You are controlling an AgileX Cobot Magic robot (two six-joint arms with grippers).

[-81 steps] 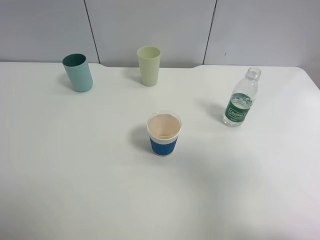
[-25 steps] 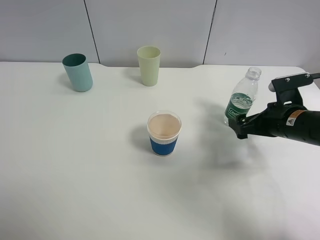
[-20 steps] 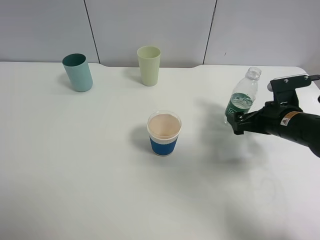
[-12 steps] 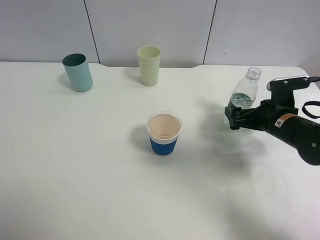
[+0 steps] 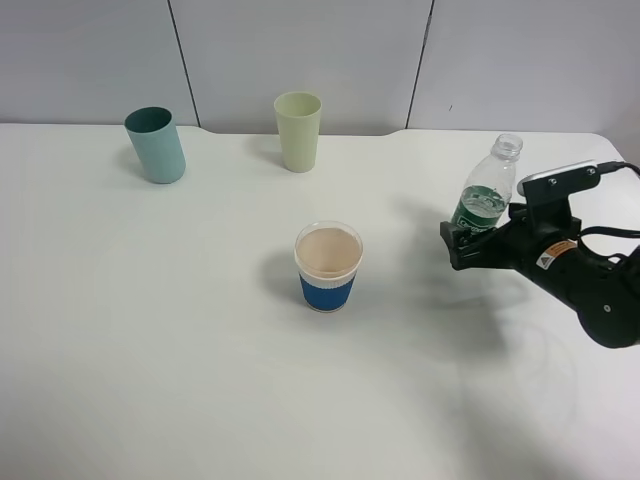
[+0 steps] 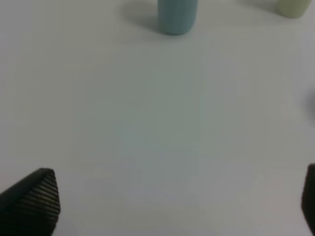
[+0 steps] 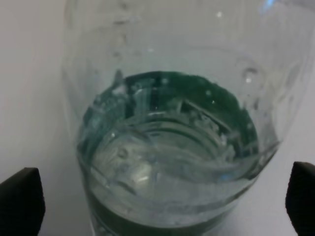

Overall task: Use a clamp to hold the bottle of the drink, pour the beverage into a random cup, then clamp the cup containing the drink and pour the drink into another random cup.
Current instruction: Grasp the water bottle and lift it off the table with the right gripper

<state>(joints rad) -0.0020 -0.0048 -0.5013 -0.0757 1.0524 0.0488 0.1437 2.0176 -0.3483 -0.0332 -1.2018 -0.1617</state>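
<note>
A clear water bottle with a green label and no cap stands at the right of the white table. My right gripper is open, with its jaws on either side of the bottle's lower part. In the right wrist view the bottle fills the picture, partly full of water, and the right gripper shows a black fingertip in each lower corner, just clear of the bottle's sides. A paper cup with a blue sleeve stands mid-table. My left gripper is open and empty over bare table; it is not in the high view.
A teal cup stands at the back left and a pale green cup at the back middle; both also show in the left wrist view, teal and pale green. The table's back edge is close behind the bottle.
My right arm came in from the right and moved left and forward until its open jaws straddle the bottle's lower part. The bottle and cups have not moved.
</note>
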